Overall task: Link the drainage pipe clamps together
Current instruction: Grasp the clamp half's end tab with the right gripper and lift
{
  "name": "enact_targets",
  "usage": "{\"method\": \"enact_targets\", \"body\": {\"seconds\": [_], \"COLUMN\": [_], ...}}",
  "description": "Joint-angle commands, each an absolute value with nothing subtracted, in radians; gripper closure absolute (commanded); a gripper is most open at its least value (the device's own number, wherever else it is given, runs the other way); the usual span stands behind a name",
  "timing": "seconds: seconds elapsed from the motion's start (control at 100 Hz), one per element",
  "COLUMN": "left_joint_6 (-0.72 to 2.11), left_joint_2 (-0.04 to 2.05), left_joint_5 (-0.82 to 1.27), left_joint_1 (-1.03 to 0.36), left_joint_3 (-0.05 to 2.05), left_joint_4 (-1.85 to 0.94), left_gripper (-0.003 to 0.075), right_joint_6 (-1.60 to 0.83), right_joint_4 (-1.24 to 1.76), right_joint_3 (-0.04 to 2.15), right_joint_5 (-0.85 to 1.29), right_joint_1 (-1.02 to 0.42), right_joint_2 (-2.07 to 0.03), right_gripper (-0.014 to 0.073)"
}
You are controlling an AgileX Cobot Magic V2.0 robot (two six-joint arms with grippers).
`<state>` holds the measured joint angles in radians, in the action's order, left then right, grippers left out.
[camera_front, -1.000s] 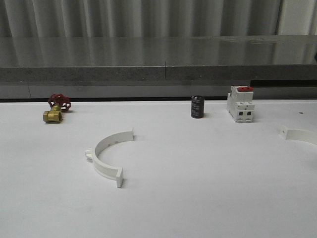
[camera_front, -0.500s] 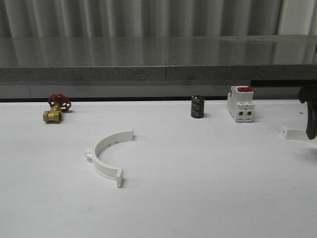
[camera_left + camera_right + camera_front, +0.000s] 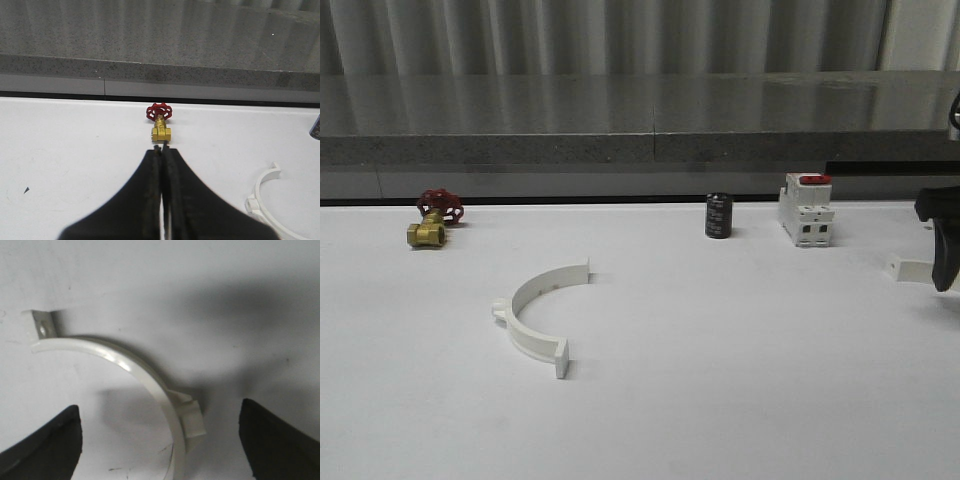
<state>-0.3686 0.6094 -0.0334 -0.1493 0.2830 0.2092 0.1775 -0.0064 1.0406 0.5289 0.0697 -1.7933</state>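
One white half-ring drainage pipe clamp [image 3: 535, 310] lies on the white table left of centre, and its edge also appears in the left wrist view [image 3: 265, 200]. The other clamp half [image 3: 910, 270] lies at the table's far right. My right gripper [image 3: 162, 440] hovers open over that half, whose curved band [image 3: 135, 370] and outer tab sit between the two dark fingers [image 3: 45, 445] without touching them. A dark finger [image 3: 945, 250] of it shows at the front view's right edge. My left gripper [image 3: 161, 147] is shut on nothing and points at the brass valve.
A brass valve with a red handwheel [image 3: 432, 222] sits at the back left. A black cylinder [image 3: 719, 216] and a white breaker with a red switch [image 3: 806, 210] stand at the back right. A grey ledge [image 3: 640, 150] runs behind the table.
My right gripper has come in from the right edge and now hangs over the right clamp half. The left clamp half and the other objects have not moved.
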Motion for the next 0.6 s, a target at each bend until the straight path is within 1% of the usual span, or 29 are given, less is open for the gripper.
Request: {"method": "enact_targets", "body": {"seconds": [0.0, 0.44, 0.48, 0.53, 0.59], "left_joint_6": [-0.376, -0.376, -0.376, -0.376, -0.376], "left_joint_2": [0.609, 0.609, 0.609, 0.609, 0.609], "left_joint_5": [-0.107, -0.107, -0.107, -0.107, -0.107], "left_joint_1": [-0.147, -0.147, -0.147, -0.147, -0.147], "left_joint_3": [0.312, 0.312, 0.312, 0.312, 0.312], "left_joint_4": [0.207, 0.207, 0.207, 0.207, 0.207], "left_gripper": [0.0740, 0.0740, 0.0740, 0.0740, 0.0740], "right_joint_6": [0.165, 0.165, 0.165, 0.165, 0.165], "right_joint_4": [-0.010, -0.011, -0.011, -0.011, -0.011], "right_joint_3": [1.067, 1.067, 1.067, 1.067, 1.067], "right_joint_5": [0.492, 0.503, 0.503, 0.503, 0.503], "right_joint_1": [0.075, 0.075, 0.075, 0.075, 0.075], "right_joint_2": [-1.757, -1.792, -1.792, -1.792, -1.792], "right_gripper": [-0.0038, -0.0036, -0.0022, 0.0015, 0.0097]}}
